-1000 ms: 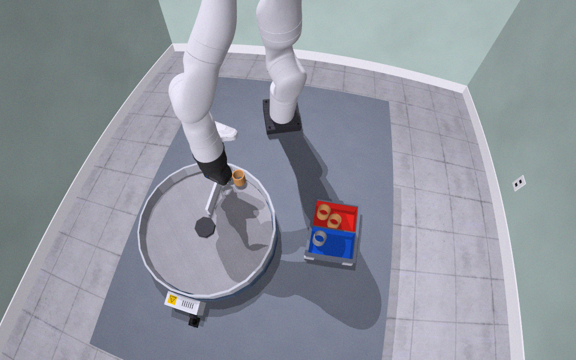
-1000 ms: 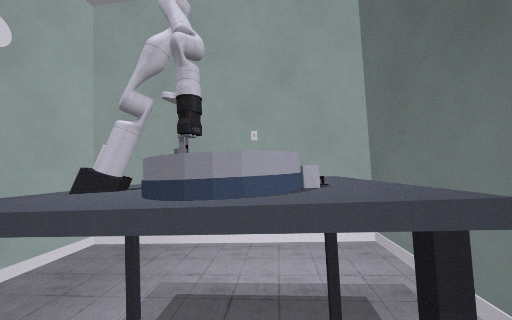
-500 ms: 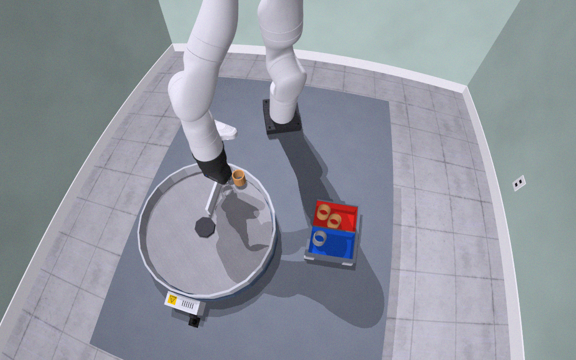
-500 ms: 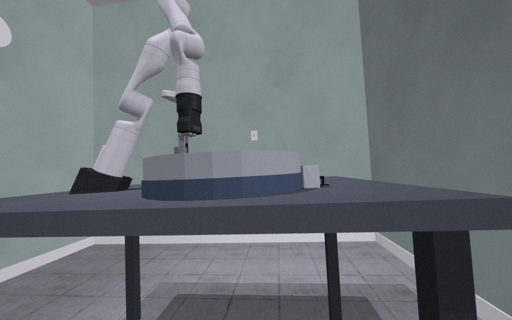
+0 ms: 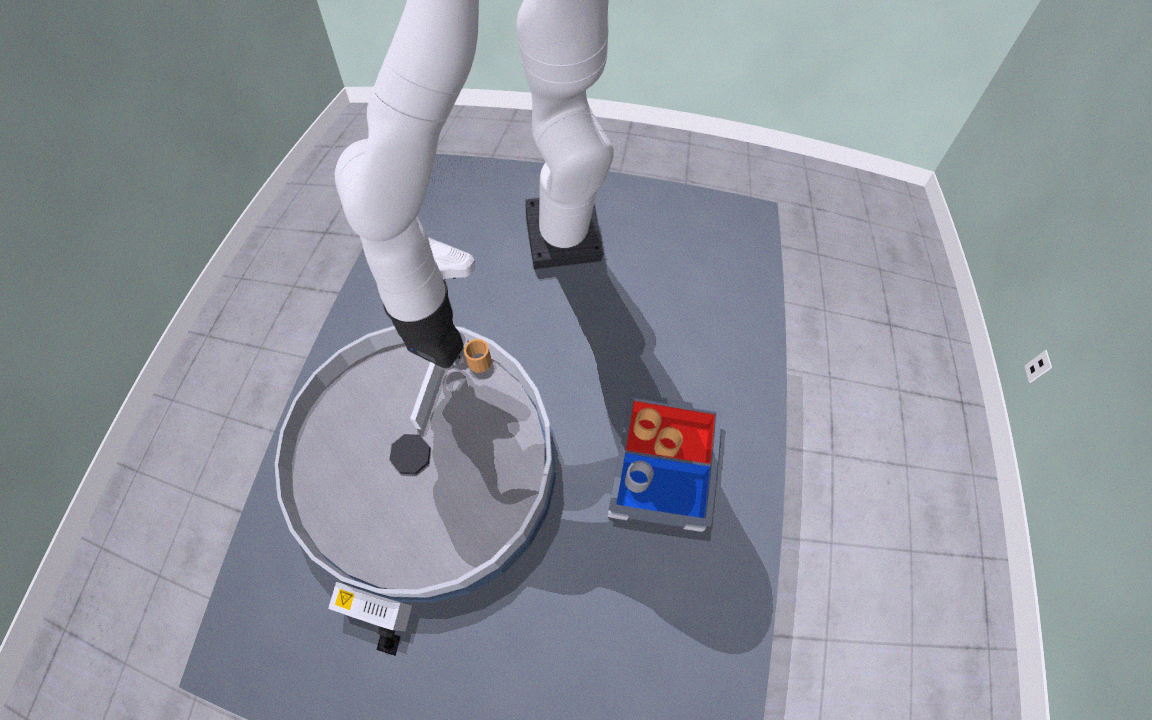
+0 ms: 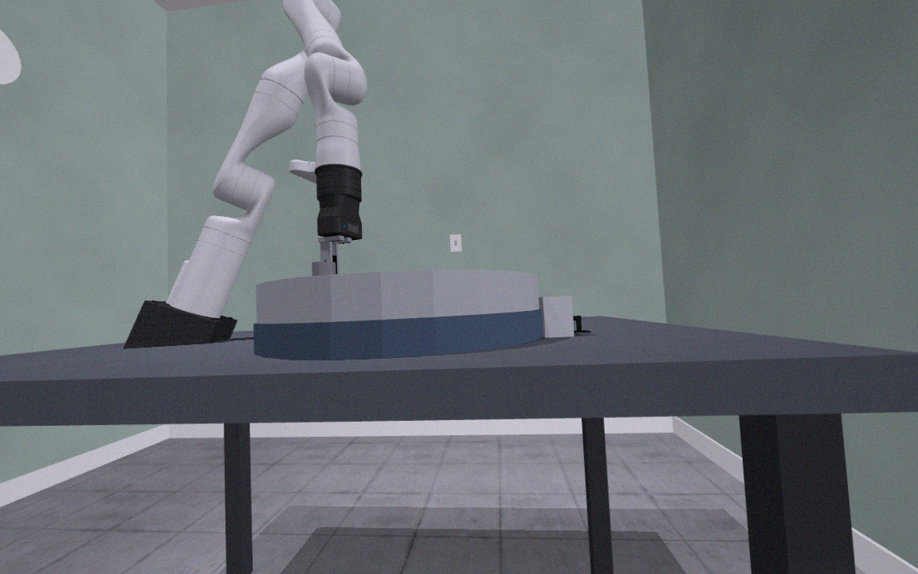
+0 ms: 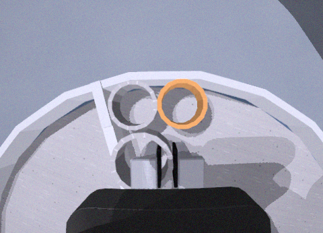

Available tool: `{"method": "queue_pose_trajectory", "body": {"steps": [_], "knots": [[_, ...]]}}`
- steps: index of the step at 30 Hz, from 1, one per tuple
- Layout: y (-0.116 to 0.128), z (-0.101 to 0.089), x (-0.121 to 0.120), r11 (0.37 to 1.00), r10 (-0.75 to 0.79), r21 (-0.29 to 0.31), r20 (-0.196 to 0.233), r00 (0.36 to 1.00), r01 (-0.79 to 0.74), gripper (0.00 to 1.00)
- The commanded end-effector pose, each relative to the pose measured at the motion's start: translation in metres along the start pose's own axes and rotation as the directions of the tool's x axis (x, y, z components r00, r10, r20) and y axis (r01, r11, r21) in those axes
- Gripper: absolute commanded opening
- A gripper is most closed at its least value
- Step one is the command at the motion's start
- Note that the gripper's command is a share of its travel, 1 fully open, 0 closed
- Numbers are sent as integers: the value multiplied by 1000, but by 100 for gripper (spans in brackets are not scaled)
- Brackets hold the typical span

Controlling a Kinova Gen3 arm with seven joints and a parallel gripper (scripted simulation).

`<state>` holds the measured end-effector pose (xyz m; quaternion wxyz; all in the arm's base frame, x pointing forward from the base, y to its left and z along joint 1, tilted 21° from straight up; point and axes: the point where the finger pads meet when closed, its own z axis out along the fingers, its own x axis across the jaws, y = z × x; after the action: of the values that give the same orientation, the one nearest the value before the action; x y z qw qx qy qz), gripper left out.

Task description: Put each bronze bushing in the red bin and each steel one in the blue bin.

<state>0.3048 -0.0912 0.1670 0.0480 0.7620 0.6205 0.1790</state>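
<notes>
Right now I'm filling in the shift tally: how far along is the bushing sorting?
Done: two bronze bushings lie in the red bin and one steel bushing in the blue bin. In hand: the claw is shut on the wall of a steel bushing lifted just above the turntable. Left: a second steel bushing and a bronze bushing beside it.
</notes>
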Motion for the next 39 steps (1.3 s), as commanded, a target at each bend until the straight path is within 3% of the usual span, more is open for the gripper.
{"method": "queue_pose_trajectory", "body": {"steps": [1,11,16,23,26,36,39], "knots": [[1,-2,0,1000,0,-3,2,1000,0,0],[1,-4,0,1000,0,-3,2,1000,0,0],[1,-25,0,1000,0,-2,2,1000,0,0],[1,-33,0,1000,0,-3,2,1000,0,0],[1,-46,0,1000,0,-3,2,1000,0,0],[1,-46,0,1000,0,-3,2,1000,0,0],[2,-46,21,1000,0,-2,1,1000,0,0]]}}
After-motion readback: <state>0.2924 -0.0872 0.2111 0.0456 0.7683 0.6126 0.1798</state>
